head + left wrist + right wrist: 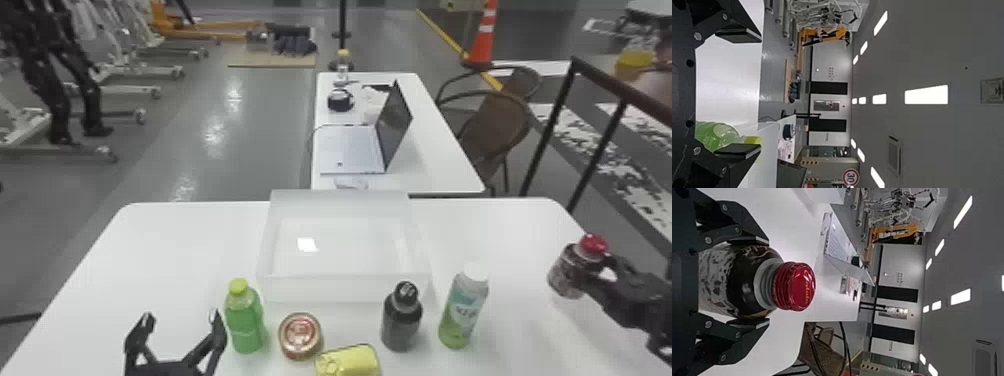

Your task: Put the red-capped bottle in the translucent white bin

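Note:
At the table's right edge in the head view, my right gripper (597, 272) holds the red-capped bottle (570, 270) nearly upright. The right wrist view has the bottle (746, 280) between both fingers of this gripper (750, 282), its red cap beyond the tips. The translucent white bin (345, 287) stands mid-table, to the left of that bottle. My left gripper (177, 325) is open at the front left, beside the green bottle (245, 320). In the left wrist view, the fingers of the left gripper (738, 94) are wide apart with the green bottle (715, 135) near one of them.
In front of the bin stand a round red-topped can (300, 336), a yellow can (348, 361), a dark black-capped bottle (401, 317) and a white-capped bottle (462, 307). Behind the bin, a second table (440, 170) carries a laptop (355, 150). A chair (495, 125) stands beyond.

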Robot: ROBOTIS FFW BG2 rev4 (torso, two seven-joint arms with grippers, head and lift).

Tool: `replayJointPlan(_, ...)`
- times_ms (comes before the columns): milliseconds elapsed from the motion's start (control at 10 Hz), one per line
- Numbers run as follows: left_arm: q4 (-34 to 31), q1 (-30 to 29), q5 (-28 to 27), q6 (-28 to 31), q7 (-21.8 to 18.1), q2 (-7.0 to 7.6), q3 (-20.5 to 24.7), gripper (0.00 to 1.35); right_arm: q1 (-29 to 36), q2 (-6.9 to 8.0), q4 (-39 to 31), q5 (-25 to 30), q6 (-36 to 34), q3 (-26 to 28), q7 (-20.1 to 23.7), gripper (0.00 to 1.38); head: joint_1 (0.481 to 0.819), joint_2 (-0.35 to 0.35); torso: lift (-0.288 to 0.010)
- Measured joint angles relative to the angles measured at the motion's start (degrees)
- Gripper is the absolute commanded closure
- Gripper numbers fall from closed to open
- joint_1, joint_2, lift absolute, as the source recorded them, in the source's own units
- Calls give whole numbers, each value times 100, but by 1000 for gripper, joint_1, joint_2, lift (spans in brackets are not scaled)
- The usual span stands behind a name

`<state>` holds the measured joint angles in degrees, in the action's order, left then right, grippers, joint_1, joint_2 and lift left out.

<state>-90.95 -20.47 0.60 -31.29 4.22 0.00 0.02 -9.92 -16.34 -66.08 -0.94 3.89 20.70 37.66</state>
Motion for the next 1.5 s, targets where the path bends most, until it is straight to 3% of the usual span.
replayJointPlan(500,28,47,40,-9,0,0,-20,305,-260,31,-644,-677,-757,-660,-81,1162,549,0,-100)
replayJointPlan(900,50,67,100,-9,0,0,-29,305,-593,-94,-810,-1156,-1227,-1358,-304,1162,549,0,-100)
replayJointPlan(1500,51,79,136,14,0,0,-62,305,-1188,-159,-949,-1507,-1742,-2118,-594,1162,549,0,-100)
